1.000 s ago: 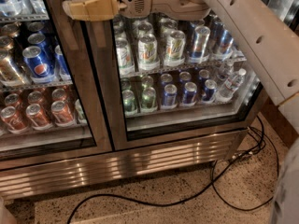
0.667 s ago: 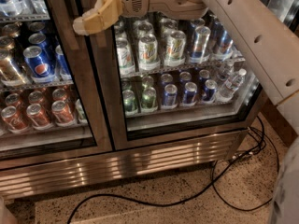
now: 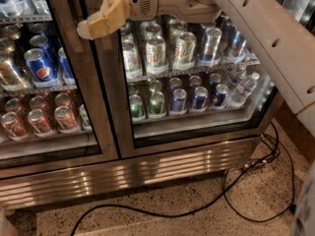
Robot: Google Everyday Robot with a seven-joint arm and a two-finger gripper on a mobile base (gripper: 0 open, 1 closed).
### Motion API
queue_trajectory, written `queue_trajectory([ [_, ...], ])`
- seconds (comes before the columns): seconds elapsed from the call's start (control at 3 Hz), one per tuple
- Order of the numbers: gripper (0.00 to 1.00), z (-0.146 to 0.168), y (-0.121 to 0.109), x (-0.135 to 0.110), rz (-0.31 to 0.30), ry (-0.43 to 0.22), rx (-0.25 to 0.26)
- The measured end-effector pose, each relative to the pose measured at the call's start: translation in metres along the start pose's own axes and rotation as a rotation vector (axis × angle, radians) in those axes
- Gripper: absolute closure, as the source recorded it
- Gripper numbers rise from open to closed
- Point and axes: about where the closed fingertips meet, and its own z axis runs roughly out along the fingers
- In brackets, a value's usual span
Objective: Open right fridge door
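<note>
Up against the upright left frame of the right fridge door (image 3: 124, 132), near its top, hangs the end effector (image 3: 101, 19), glass stretching rightward; open or closed, I cannot tell.

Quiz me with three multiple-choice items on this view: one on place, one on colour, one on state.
1. Where is the tan plastic hand? A: high at the left edge of the steel-framed glass right fridge door. B: low down. C: behind the glass.
2. The thin cable on the speckled floor is: A: red. B: black. C: white.
3. That door is: A: wide open. B: removed. C: shut.
1A, it hangs by the upper frame; 2B, dark against the floor; 3C, its frame lies flush.
</note>
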Motion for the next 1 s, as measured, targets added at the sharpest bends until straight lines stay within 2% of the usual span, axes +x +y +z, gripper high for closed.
queue_trajectory([
  [0.33, 0.00, 0.001, 0.003, -0.001, 0.000, 0.000, 0.000],
  [0.67, 0.00, -0.012, 0.026, 0.010, 0.066, 0.003, 0.021],
  [1.0, 0.00, -0.039, 0.063, 0.031, 0.172, 0.013, 0.061],
])
